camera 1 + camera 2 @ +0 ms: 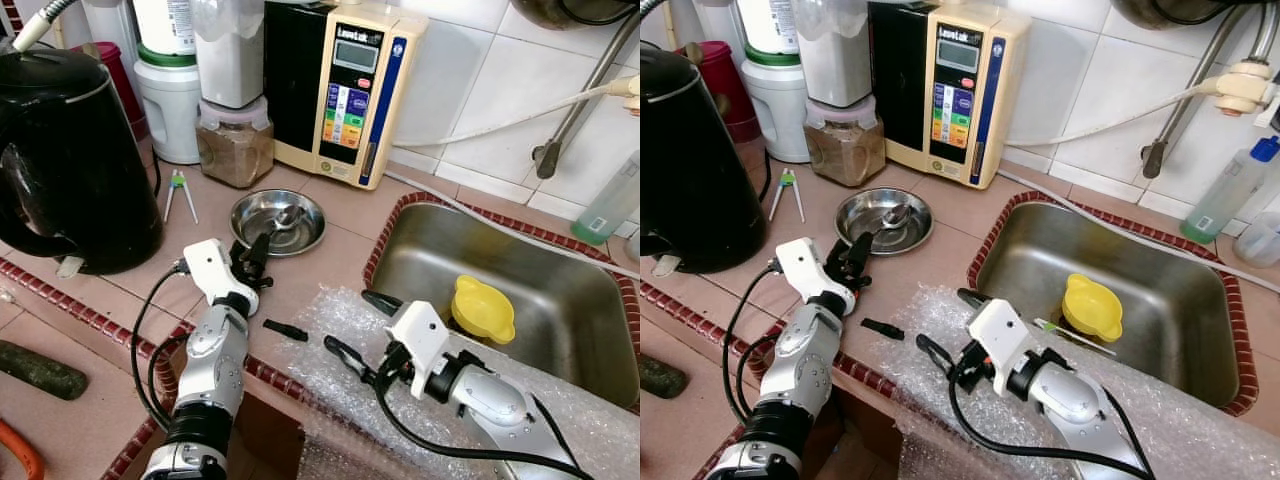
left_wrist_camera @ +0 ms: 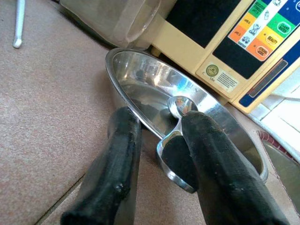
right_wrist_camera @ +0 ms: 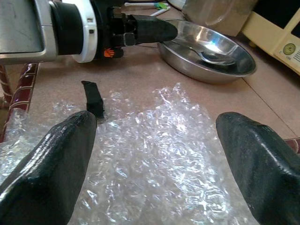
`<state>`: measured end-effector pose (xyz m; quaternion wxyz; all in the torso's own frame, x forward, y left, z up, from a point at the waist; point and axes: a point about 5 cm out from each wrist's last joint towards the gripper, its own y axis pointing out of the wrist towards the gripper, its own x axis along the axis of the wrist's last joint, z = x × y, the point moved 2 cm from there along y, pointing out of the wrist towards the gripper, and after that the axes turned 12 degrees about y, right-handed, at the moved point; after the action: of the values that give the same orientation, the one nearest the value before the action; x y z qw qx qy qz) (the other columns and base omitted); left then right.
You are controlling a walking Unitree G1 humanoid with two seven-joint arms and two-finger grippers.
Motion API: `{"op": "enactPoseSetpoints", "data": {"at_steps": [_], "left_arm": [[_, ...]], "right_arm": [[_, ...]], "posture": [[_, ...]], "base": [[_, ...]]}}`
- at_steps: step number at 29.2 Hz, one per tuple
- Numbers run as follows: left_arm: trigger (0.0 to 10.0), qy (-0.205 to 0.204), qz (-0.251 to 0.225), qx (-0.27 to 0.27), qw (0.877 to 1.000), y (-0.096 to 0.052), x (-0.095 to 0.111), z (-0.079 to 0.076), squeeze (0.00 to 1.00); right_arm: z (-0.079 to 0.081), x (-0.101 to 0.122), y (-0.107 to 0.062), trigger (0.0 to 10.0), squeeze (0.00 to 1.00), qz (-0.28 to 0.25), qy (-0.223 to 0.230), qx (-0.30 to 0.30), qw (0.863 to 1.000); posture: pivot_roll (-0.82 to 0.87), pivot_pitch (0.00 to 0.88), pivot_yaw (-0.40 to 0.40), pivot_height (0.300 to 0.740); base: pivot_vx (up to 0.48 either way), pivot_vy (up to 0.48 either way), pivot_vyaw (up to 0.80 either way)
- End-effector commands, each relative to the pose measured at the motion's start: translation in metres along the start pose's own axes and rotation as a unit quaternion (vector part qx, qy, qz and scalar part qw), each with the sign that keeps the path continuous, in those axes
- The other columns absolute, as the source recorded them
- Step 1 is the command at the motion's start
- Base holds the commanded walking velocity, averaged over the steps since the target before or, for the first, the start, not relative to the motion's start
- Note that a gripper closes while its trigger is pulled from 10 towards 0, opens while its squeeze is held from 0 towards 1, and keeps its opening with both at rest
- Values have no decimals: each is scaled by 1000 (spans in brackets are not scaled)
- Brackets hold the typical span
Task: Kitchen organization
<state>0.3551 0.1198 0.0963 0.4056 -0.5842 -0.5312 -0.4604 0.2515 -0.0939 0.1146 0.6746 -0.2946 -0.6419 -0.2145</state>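
We note the left gripper (image 1: 254,250) at the near rim of the steel dish (image 1: 305,235), fingers narrowly parted and straddling the spoon (image 2: 180,140) handle where it hangs over the rim. The spoon's long axis runs straight ahead of the fingers, bowl end inside the dish. The right gripper (image 1: 352,325) sits wide open over the bubble wrap (image 3: 154,154), farther off, so we judge the left arm better placed.

Shiny metal, matt stone

The steel bowl (image 1: 277,221) and sink (image 1: 560,300) gleam; bubble wrap (image 3: 154,154) glistens on the speckled matt counter (image 2: 51,117).
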Motion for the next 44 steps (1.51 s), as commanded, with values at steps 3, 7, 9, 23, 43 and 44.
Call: {"op": "enactPoseSetpoints", "data": {"at_steps": [3,7,9,23,43,44], "left_arm": [[0,-13,27,-2,1000,-2,-11,-3,0],[0,-16,26,-2,1000,-2,-10,-3,0],[0,-17,24,-2,1000,-2,-9,-2,0],[0,39,-71,-42,996,2,37,-17,0],[0,29,104,-39,993,-3,-20,-17,0],[0,32,129,-42,990,-4,-27,-19,0]], "right_arm": [[0,-1,0,10000,235,5,-7,-3,1000],[0,-1,0,10000,239,5,-9,-4,1000],[-1,-1,1,10000,231,6,-10,-5,1000],[-5,-3,3,10000,196,7,-22,-18,1000],[-10,-6,1,10000,129,20,-32,-22,999],[-10,-7,1,10000,125,21,-32,-23,999]], "posture": [[140,0,-65,740],[141,0,-63,740],[141,0,-61,740],[152,0,-60,740],[141,0,-64,740],[141,0,-64,740]], "base": [[0,0,0],[0,0,0],[0,0,0],[0,0,0],[0,0,0],[0,0,0]]}}
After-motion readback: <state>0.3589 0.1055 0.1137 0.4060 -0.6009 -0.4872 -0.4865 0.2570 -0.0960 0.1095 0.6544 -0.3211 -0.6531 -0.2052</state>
